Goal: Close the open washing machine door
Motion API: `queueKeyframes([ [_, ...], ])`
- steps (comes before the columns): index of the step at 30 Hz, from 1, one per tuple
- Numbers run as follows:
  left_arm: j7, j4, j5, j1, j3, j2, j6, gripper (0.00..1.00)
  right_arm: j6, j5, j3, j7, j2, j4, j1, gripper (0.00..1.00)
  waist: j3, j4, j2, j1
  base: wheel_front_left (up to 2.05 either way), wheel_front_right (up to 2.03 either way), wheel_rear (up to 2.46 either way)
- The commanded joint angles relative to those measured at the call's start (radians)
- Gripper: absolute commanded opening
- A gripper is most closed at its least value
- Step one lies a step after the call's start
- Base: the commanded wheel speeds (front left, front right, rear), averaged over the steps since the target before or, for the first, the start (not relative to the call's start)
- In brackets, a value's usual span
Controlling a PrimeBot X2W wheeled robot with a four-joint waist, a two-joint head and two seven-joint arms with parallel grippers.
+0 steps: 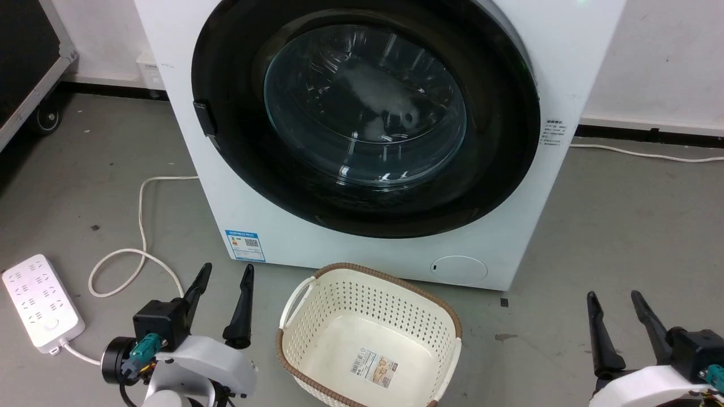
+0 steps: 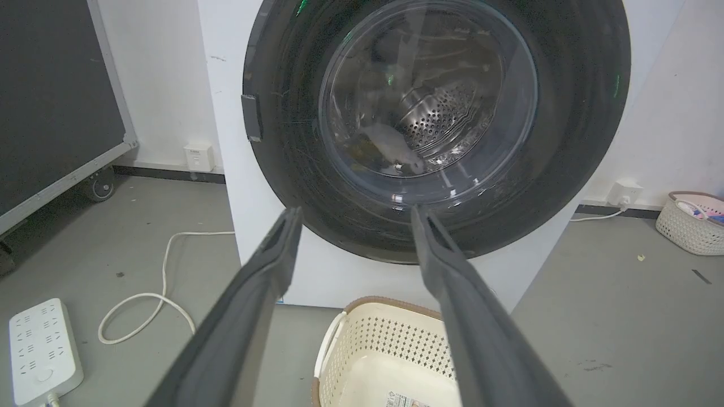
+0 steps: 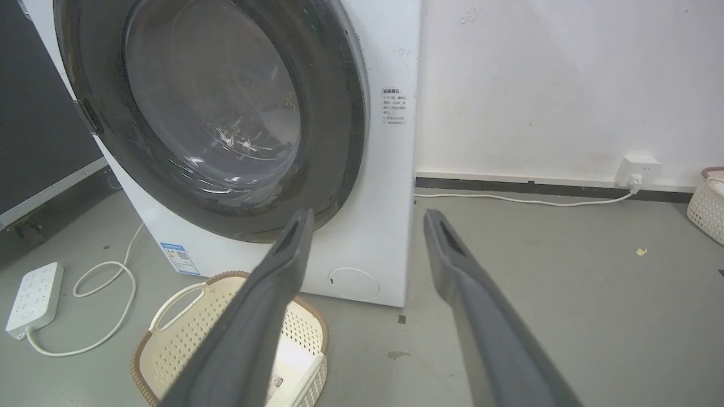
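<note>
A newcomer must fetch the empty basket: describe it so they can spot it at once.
Find the white washing machine against the wall. On the floor just before its lower front stands a cream perforated basket with a brown woven rim. Unlike the other basket by the wall socket, which holds coloured things, it is empty but for a label on its bottom.

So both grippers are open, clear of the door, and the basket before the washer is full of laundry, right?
No: the basket is empty, as the head view shows. The left gripper and right gripper are open, clear of the washing machine door.
</note>
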Motion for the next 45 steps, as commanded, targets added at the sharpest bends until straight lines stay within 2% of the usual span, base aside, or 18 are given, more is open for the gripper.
queueKeyframes([
  [1, -0.003, 0.003, -0.01, 0.013, 0.004, 0.004, 0.002, 1.0, -0.001, 0.007, 0.007, 0.003, 0.002, 0.003, 0.016, 1.0, 0.001, -0.002, 0.0, 0.0001, 0.0, 0.0, 0.0],
  [17, -0.012, 0.018, -0.05, -0.005, 0.01, 0.003, 0.014, 1.0, -0.001, 0.019, 0.048, 0.003, 0.002, 0.022, 0.007, 1.0, 0.004, -0.005, 0.0, 0.0001, 0.0, 0.0, 0.0],
  [18, -0.005, 0.017, -0.05, -0.001, 0.008, 0.0, 0.01, 0.0, 0.0, 0.015, 0.046, 0.008, 0.0, 0.021, 0.003, 0.0, 0.004, -0.005, 0.0, 0.0001, 0.0, 0.0, 0.0],
  [45, 0.029, -0.034, 0.007, 0.026, 0.021, -0.019, 0.027, 0.0, 0.0, -0.007, 0.063, 0.029, 0.0, -0.001, -0.002, 0.0, 0.008, 0.006, 0.0, 0.0001, 0.0, 0.0, 0.0],
])
